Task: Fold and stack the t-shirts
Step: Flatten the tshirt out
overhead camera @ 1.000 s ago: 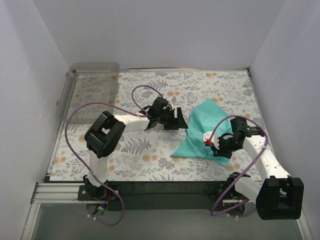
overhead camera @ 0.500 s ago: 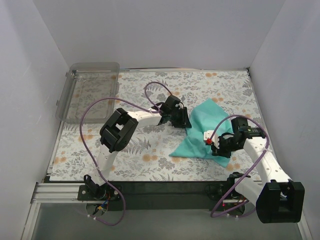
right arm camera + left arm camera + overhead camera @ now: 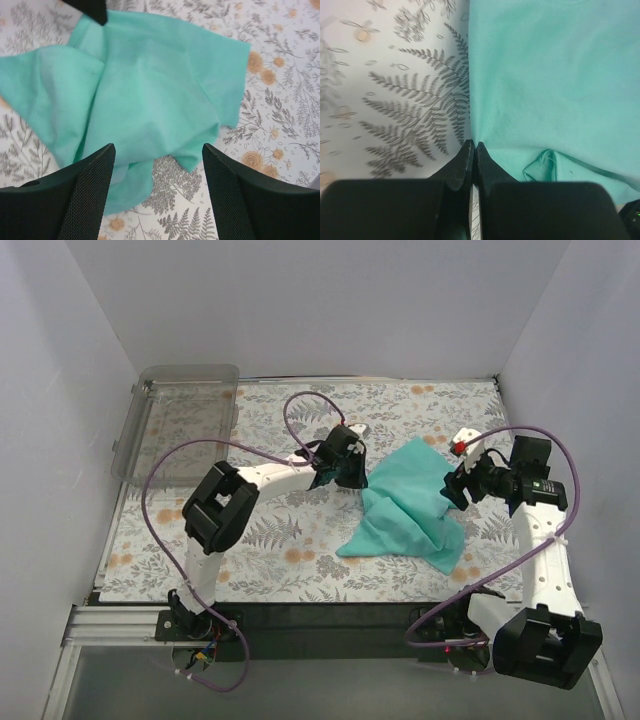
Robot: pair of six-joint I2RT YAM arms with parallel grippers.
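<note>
A single plain teal t-shirt [image 3: 405, 508] lies rumpled on the flowered table, right of centre. My left gripper [image 3: 350, 472] is low at the shirt's left edge. In the left wrist view its jaws [image 3: 472, 145] are pressed together right on that edge of the t-shirt [image 3: 545, 75], and the cloth puckers at the tips. My right gripper [image 3: 456, 486] hovers over the shirt's right side. From the right wrist its fingers [image 3: 157, 148] stand wide apart with nothing between them, the t-shirt [image 3: 150, 85] spread below.
A clear plastic bin [image 3: 180, 415] stands at the back left corner. White walls close the table on three sides. Purple cables [image 3: 300, 405] loop above both arms. The left gripper's tip [image 3: 91, 9] shows at the top of the right wrist view.
My right gripper opened, let go of the shirt's near right part and rose toward the back right. My left gripper moved onto the shirt's left edge and shut. The shirt is more bunched.
</note>
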